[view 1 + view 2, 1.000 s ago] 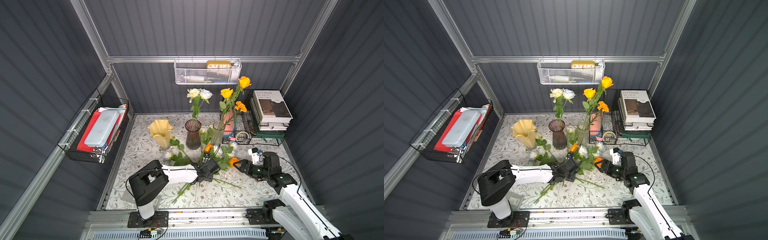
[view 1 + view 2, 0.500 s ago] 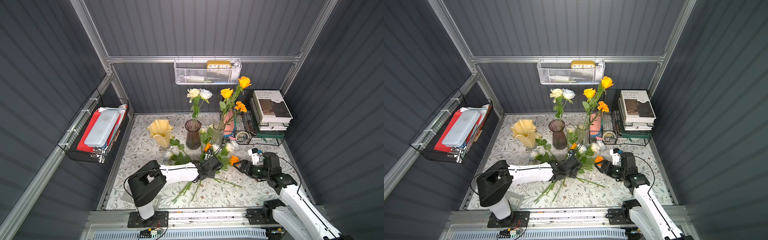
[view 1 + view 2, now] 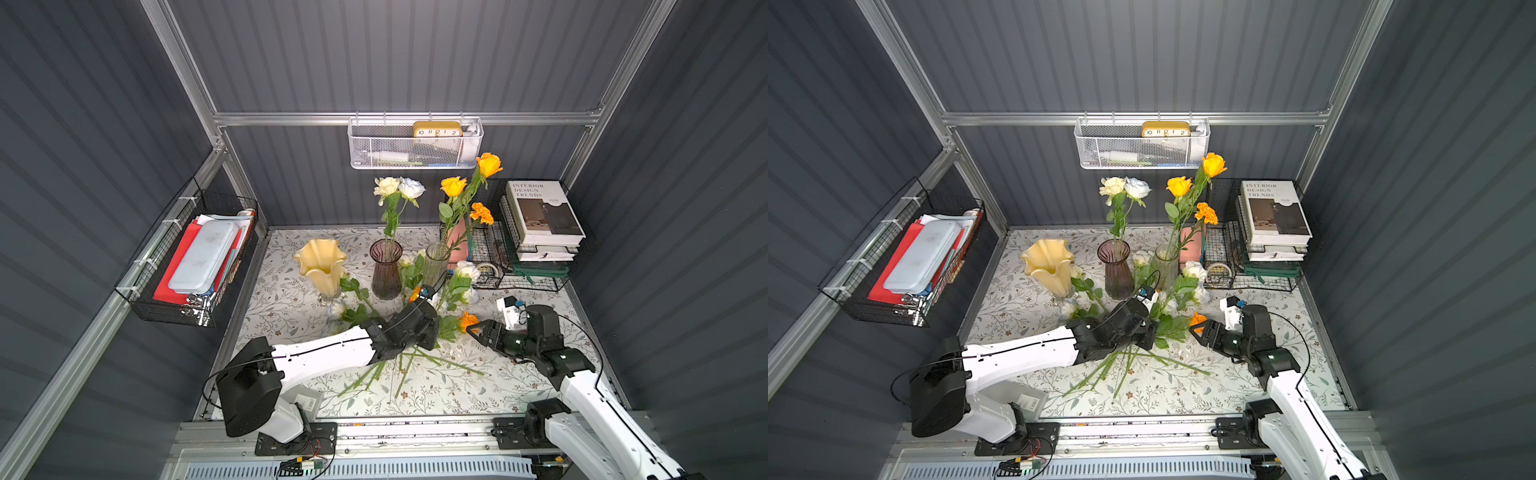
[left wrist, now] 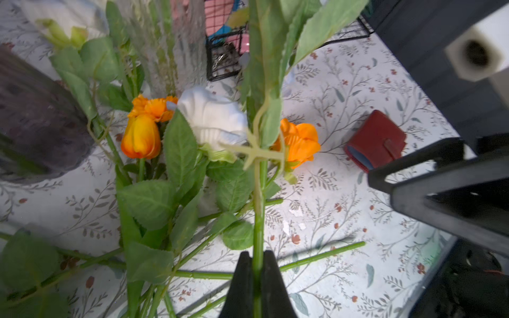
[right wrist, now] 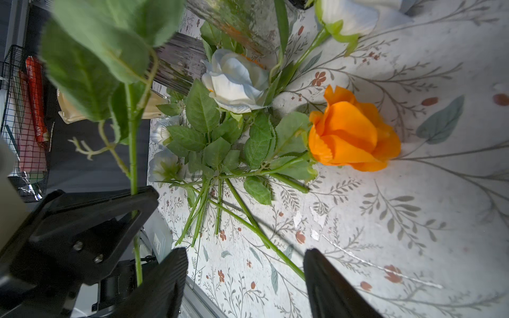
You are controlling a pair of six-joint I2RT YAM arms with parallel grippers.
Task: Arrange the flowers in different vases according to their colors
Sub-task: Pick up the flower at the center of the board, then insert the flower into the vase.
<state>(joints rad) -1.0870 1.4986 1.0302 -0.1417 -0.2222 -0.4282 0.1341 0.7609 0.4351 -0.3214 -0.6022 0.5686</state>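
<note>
My left gripper [image 4: 257, 265] is shut on one flower's green stem [image 4: 259, 214], which rises out of the wrist view with its bloom out of sight. In both top views this gripper [image 3: 430, 334] sits over the loose flowers [image 3: 399, 361] lying on the tablecloth. Among them lie an orange tulip [image 4: 141, 137], a white rose [image 4: 214, 118] and an orange rose [image 5: 352, 135]. My right gripper [image 5: 245, 275] is open and empty, just short of the orange rose. The purple vase [image 3: 386, 270] holds cream and white roses [image 3: 399, 187]. The clear vase [image 3: 436, 262] holds orange flowers [image 3: 453, 185]. The yellow vase [image 3: 320, 266] is empty.
A black wire rack with books [image 3: 540, 216] stands at the back right, a tape roll [image 3: 484, 270] beside it. A red wallet [image 4: 376, 140] lies on the cloth near the right arm. Baskets hang on the back wall [image 3: 415, 145] and left wall [image 3: 195, 257].
My left gripper has closed on a stem and risen over the pile, and that flower now stands up. The right arm has stayed in place.
</note>
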